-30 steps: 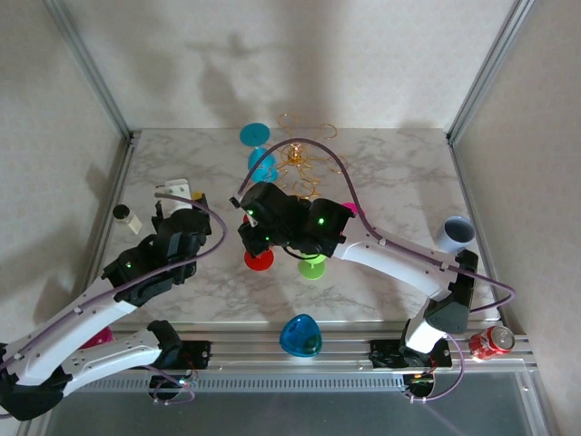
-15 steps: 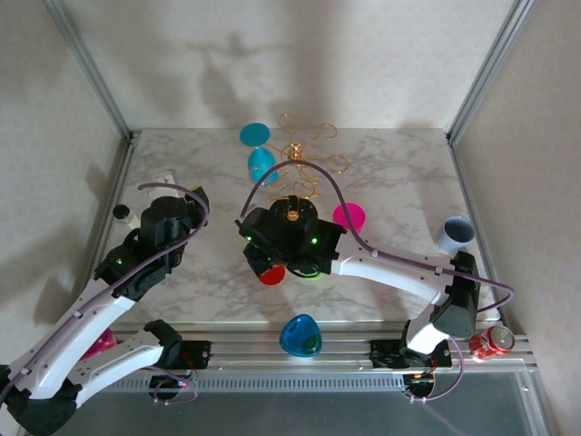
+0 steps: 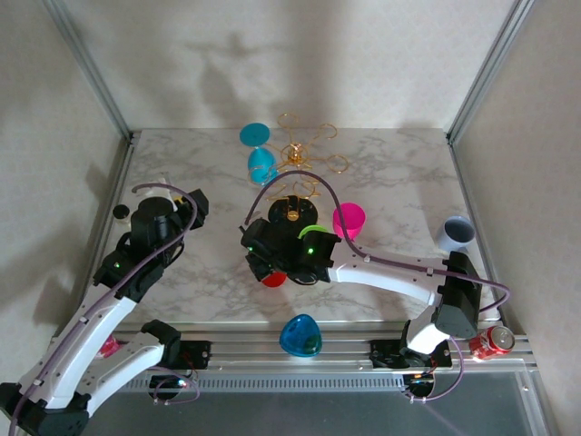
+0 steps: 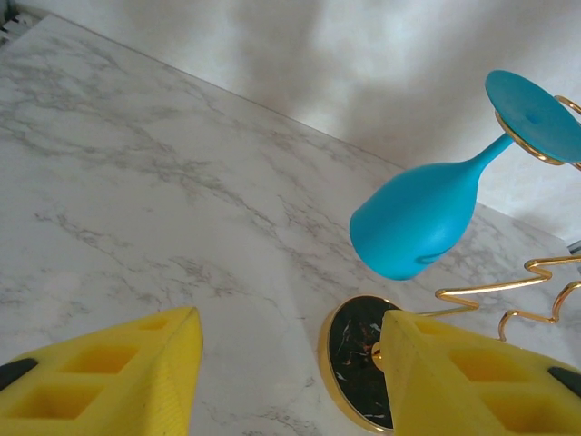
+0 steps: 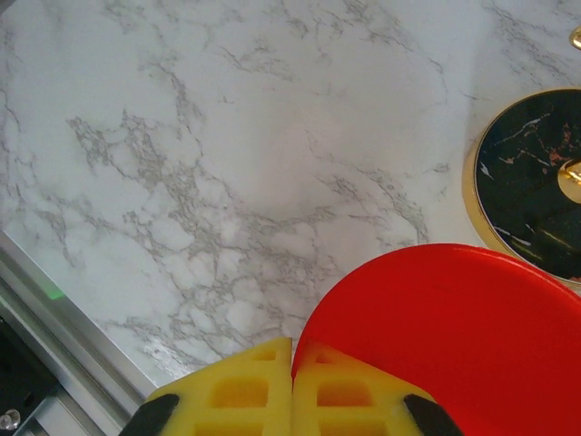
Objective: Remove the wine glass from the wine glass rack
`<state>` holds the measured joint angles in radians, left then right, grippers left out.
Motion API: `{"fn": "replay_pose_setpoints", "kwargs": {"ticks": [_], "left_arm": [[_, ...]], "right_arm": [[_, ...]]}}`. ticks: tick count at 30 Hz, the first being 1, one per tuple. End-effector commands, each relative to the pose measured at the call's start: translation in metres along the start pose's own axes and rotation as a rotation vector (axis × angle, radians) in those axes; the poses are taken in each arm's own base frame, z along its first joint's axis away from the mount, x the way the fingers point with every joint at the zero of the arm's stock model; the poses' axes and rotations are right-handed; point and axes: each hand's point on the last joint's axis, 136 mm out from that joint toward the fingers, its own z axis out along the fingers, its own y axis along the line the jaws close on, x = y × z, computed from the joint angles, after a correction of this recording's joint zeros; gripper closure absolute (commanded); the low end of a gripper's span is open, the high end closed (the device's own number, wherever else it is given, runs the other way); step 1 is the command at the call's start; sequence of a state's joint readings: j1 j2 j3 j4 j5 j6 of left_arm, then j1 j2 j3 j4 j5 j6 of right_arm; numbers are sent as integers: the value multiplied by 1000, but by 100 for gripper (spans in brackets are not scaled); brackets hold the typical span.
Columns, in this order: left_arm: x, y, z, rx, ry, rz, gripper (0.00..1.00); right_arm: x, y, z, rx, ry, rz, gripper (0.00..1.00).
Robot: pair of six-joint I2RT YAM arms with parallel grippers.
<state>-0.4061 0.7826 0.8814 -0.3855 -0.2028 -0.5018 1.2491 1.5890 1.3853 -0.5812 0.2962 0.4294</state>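
Gold rack: looped wire, black base.
Teal glass: we see it hung tilted, upper right.
Left gripper: spread.
Right gripper: pressed together.

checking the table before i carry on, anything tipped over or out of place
A red can stands upright by the right arm's base, and a blue glass sits at the table's near edge.
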Motion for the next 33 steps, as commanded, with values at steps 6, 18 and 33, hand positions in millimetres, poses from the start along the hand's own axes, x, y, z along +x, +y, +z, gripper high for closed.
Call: {"fn": "replay_pose_setpoints", "kwargs": {"ticks": [6, 18, 33], "left_arm": [[-2, -4, -1, 60, 0, -45, 45], [-1, -1, 0, 58, 1, -45, 45], [-4, -1, -4, 66, -18, -54, 45]], "right_arm": [[-1, 0, 11, 30, -35, 18, 100], [14, 0, 23, 34, 27, 28, 100], [27, -13, 29, 98, 48, 46, 100]]}}
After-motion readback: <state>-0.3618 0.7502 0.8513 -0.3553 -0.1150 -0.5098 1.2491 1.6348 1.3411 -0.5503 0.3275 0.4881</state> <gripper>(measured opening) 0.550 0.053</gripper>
